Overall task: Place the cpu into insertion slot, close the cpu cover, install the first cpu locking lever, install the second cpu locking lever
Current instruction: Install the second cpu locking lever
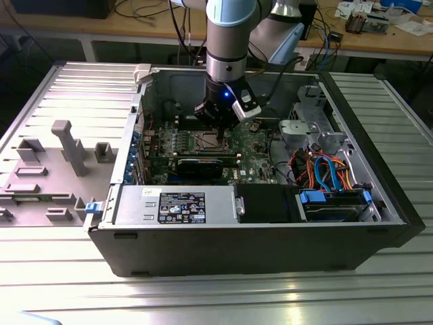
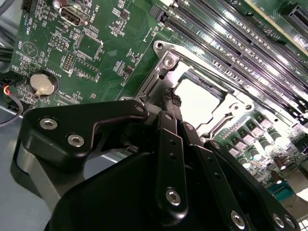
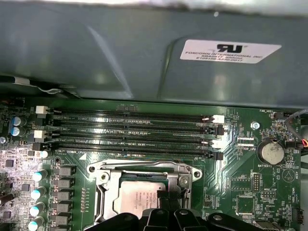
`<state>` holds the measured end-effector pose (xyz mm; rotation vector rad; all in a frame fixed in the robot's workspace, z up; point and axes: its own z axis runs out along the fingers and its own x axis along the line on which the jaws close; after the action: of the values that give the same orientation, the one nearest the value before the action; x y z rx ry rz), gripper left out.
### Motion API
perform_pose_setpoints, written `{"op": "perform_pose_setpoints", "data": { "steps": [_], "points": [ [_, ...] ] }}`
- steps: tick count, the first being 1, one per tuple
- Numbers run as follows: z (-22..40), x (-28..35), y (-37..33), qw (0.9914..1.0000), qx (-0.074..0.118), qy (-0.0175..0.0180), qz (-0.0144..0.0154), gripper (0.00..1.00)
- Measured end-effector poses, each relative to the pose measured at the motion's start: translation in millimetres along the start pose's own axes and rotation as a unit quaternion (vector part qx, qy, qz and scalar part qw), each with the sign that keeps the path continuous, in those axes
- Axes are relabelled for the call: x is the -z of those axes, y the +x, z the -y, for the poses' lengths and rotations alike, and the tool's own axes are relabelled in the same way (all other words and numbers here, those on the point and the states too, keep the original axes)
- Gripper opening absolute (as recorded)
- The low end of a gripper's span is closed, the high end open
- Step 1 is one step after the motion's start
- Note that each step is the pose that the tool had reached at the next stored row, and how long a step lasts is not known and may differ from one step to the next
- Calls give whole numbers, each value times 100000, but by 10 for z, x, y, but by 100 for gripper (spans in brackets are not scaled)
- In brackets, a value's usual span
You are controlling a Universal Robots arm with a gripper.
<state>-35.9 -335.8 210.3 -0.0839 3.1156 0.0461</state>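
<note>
Scene: an open dark grey desktop computer case [image 1: 379,203] lies on its side on a ribbed silver metal table [image 1: 216,298], seen from above in the exterior view.
Arm: a light blue and silver robot arm [image 1: 230,27] reaches straight down into the case, ending in a black gripper [image 1: 218,127] lit by a small blue light.
Gripper state: in the second wrist view the black gripper's slim fingers [image 2: 169,103] sit pressed together at the tips, clenched, with nothing visible between them.
Gripper position: the tips hang just over the edge of the socket, close to the chip's corner; whether they touch it cannot be told.
Cpu: the flat square silver-grey cpu [image 3: 137,199] lies inside the socket; in the second wrist view its bright metal top [image 2: 197,103] shows through the frame's window.
Insertion slot: the square silver-rimmed insertion slot [image 3: 98,202] is mounted on the green circuit board [image 3: 240,183], near the centre of the case in the exterior view.
Cpu cover: the thin silver metal cpu cover [image 3: 139,168] lies flat around the chip, with screws at its corners.
Memory slots: four long black memory slots [image 3: 134,132] run side by side at 12 o'clock from the socket in the first wrist view.
Battery: a round silver coin battery [image 3: 271,153] sits on the board at 3 o'clock from the socket in the first wrist view.
Expansion card: a long black expansion card [image 1: 199,166] lies at 6 o'clock from the socket in the exterior view.
</note>
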Motion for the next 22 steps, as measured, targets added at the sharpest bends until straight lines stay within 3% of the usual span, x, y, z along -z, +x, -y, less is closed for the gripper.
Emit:
{"op": "perform_pose_setpoints", "data": {
  "steps": [11, 17, 22],
  "points": [
    [5, 0, 0, 100000, 5, 0, 0, 11],
    [63, 5, 4, 100000, -2, 9, -4, 11],
    [60, 170, -1, 100000, -2, 0, 2, 11]
  ]
}}
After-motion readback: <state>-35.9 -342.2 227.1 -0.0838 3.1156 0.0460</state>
